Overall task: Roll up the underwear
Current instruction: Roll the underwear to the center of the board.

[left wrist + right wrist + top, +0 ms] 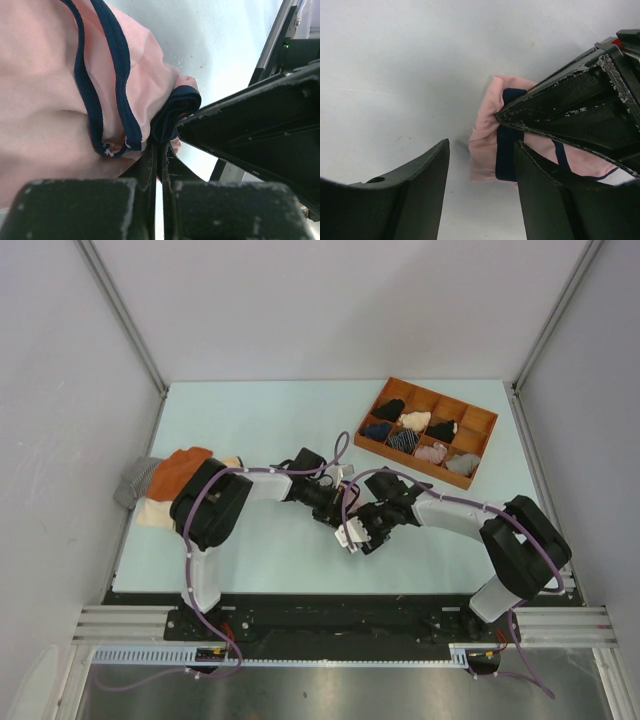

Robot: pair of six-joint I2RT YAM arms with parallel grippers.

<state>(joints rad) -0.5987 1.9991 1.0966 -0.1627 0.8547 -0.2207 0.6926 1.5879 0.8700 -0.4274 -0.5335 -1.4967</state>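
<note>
The underwear (pixel 45 85) is light pink with navy edging and fills the left wrist view. My left gripper (pixel 161 146) is shut on a folded navy-edged corner of it. In the right wrist view the underwear (pixel 486 135) is a bunched pink end just above the table, pinched by my left gripper's fingers (pixel 555 110). My right gripper (pixel 481 146) is open, its right finger against the fabric and its left finger apart from it. In the top view both grippers meet at mid-table, left (pixel 338 518) and right (pixel 370 532), and hide most of the underwear (pixel 352 534).
A wooden divided tray (pixel 400 453) with several rolled garments stands at the back right. A pile of cloths, orange (pixel 180 470), beige-cream (pixel 155 512) and grey striped (pixel 135 480), lies at the table's left edge by the left arm.
</note>
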